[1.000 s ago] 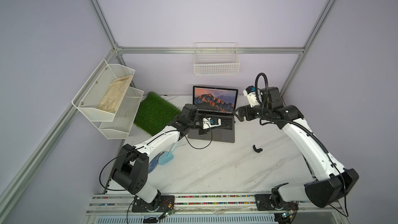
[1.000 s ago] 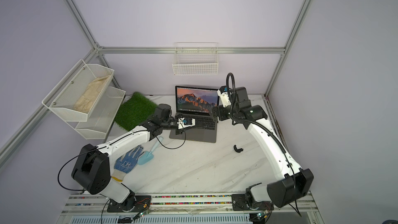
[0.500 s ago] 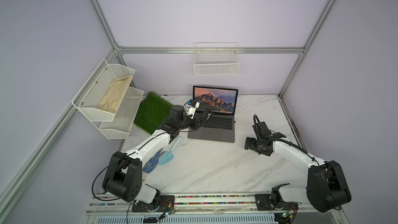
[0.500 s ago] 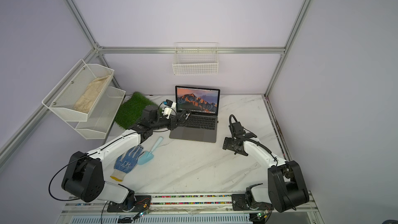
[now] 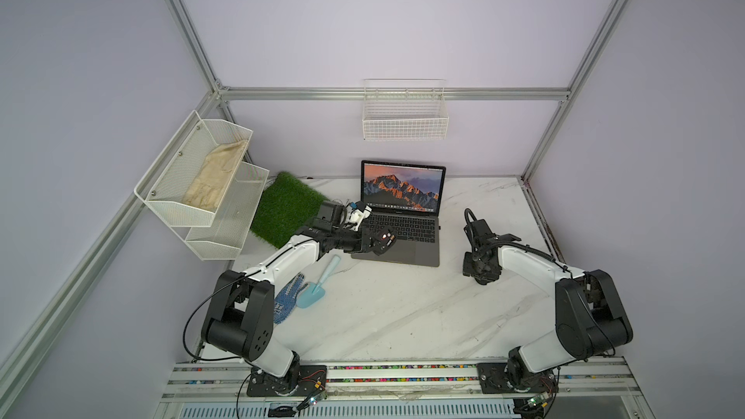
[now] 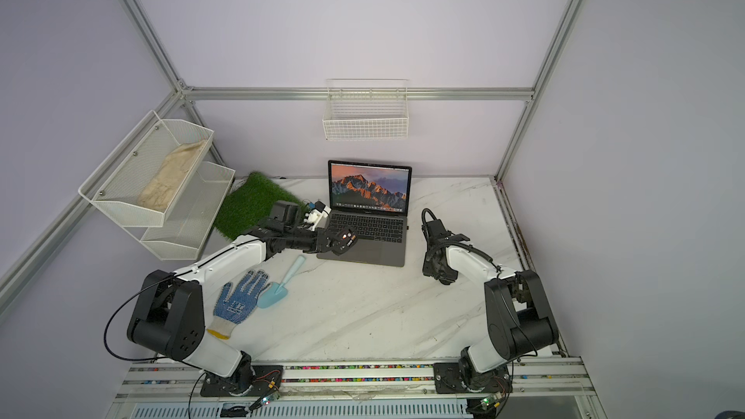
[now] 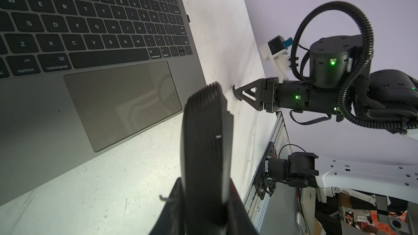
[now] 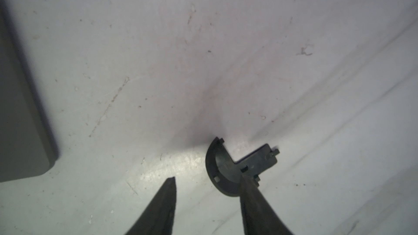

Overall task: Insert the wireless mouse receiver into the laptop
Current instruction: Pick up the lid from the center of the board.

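Note:
The laptop (image 5: 423, 253) stands open at the back middle of the table, its screen showing an orange mountain. A tiny dark stub, the wireless mouse receiver (image 7: 188, 18), sticks out of its right edge. My left gripper (image 5: 373, 243) is shut on the black mouse (image 7: 205, 132), held on edge above the laptop's front left corner. Right of the laptop, my right gripper (image 8: 208, 177) is low over the table. Its jaws stand apart, and one finger overlaps the black half-round cover piece (image 8: 217, 172).
A green turf mat (image 5: 288, 207) lies left of the laptop. A blue dotted glove (image 6: 238, 300) and a light blue trowel (image 6: 282, 284) lie near the left arm. White mesh shelves (image 5: 201, 179) hang on the left, a wire basket (image 5: 405, 114) on the back wall.
The right arm left the laptop's right side, came down to the table by the cover piece, and its jaws narrowed. The left gripper swung the mouse aside, then back over the trackpad.

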Controlling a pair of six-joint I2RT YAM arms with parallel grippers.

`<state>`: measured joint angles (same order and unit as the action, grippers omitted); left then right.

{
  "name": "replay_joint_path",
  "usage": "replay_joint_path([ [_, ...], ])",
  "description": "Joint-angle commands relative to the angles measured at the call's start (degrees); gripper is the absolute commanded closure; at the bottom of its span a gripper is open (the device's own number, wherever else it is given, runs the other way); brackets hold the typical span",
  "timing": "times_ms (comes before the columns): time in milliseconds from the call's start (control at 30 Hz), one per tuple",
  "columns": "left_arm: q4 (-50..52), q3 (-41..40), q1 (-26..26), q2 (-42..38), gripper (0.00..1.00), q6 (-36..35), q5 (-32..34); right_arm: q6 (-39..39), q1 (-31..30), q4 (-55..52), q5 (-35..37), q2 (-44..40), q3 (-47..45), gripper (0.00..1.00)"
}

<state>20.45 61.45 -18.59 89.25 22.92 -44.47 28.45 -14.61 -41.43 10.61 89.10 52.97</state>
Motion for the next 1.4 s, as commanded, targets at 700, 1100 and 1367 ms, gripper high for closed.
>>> replay_joint_path([
  [700,4.11,4.74,0.75,-1.67,1.00,-7.43,-1.73,9.42,-5.96,9.06,-8.76,-0.82,-4.77,0.91],
  [1100,2.93,5.41,0.42,-0.53,1.00,-7.41,-5.62,13.66,-15.36,12.24,-9.94,-0.18,-2.48,0.93],
  [1367,2.07,6.09,0.24,0.62,1.00,-6.13,-5.41,4.11,-14.28,13.97,-15.08,-10.23,0.21,1.00],
])
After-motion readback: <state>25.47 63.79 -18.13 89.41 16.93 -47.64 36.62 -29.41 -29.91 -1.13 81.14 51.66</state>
